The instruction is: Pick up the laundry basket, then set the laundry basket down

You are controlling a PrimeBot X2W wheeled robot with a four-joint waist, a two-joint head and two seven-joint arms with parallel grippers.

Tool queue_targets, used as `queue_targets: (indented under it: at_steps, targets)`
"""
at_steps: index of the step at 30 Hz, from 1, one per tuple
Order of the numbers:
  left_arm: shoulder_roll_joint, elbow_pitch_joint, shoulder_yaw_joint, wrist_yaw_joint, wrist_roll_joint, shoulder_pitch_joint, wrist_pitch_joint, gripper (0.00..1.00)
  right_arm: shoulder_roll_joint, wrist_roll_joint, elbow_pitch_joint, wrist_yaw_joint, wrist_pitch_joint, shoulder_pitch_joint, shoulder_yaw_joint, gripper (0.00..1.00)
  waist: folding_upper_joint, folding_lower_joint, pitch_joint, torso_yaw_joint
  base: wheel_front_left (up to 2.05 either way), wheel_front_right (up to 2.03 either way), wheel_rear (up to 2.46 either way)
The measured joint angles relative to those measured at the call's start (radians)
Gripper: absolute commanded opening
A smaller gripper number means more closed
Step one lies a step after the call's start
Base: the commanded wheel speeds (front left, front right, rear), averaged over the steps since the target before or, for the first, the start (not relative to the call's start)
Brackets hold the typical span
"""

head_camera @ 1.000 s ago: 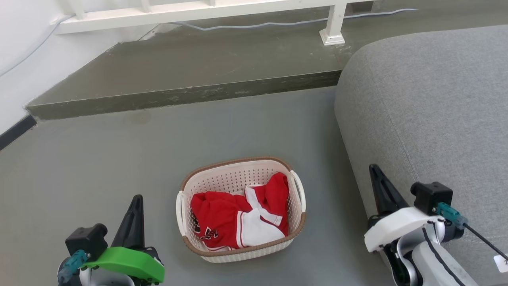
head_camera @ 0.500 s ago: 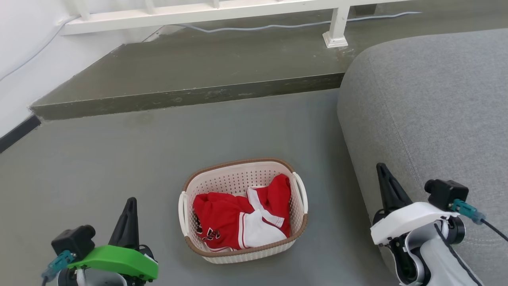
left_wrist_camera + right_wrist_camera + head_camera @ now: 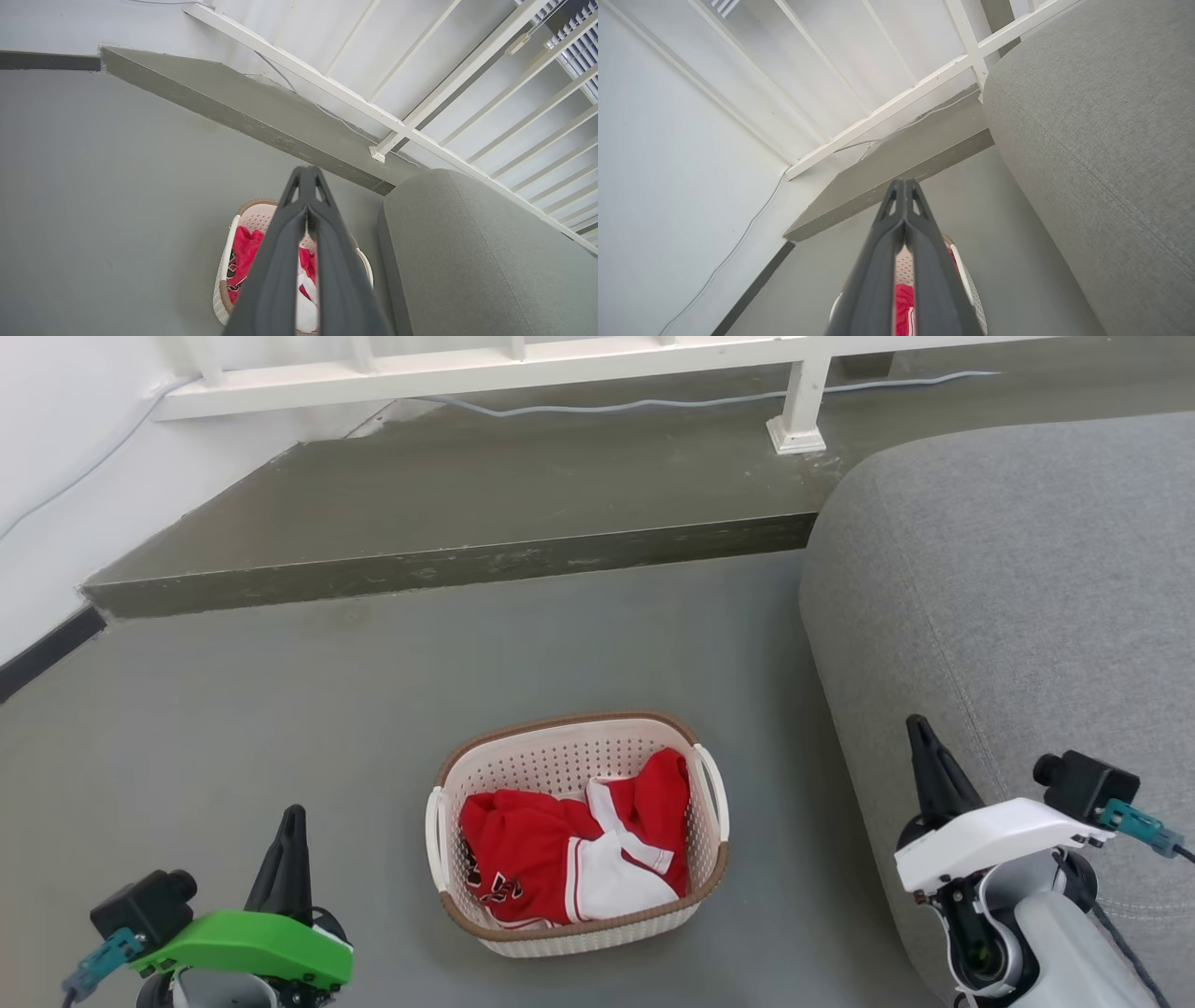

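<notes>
- While the basket (image 3: pixel 551 765) sits upright on the grey floor (image 3: pixel 280 709), lower centre of the head view, both grippers hang clear of it and touch nothing
- basket: brown rim on top, perforated cream walls, one white handle on its left side and one on its right
- red and white clothes (image 3: pixel 523 840) bunched inside, heaped toward the near and right part, far-left wall bare
- left gripper (image 3: pixel 292 821), green cover behind it, at lower left of the head view, fingers pointing up the frame, well apart from the basket's left handle
- left wrist view: its fingers (image 3: pixel 280 261) are pressed together at the tips, so closed, nothing between them; basket at bottom centre behind them, partly hidden
- right gripper (image 3: pixel 924 737), white cover behind it, at lower right of the head view, in front of the sofa (image 3: pixel 1008 597), apart from the basket's right handle
- right wrist view: its fingers (image 3: pixel 873 280) meet at the tips, thin slit lower down, closed and empty; basket at the bottom edge behind them
- sofa is grey fabric, takes up the right side of the head view, rounded edge near the basket's right side, a strip of floor between
- raised dark step (image 3: pixel 467 513) runs across the upper half
- white railing (image 3: pixel 485 359) along the top edge, one post standing on the step at upper right of centre
- thin cable (image 3: pixel 607 403) lies on the step below the railing
- white wall (image 3: pixel 56 448) at upper left, dark skirting at the left edge
</notes>
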Motion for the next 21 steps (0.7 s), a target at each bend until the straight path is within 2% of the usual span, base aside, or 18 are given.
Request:
queue_targets:
  at_steps: [21]
  targets:
    - [-0.001,0.004,0.044,-0.006,-0.212,-0.002,0.066,0.0,0.012,0.231,-0.001,0.03,0.065,0.002,-0.082,0.0,0.0,0.0,-0.009,0.014,0.0,0.0,0.0]
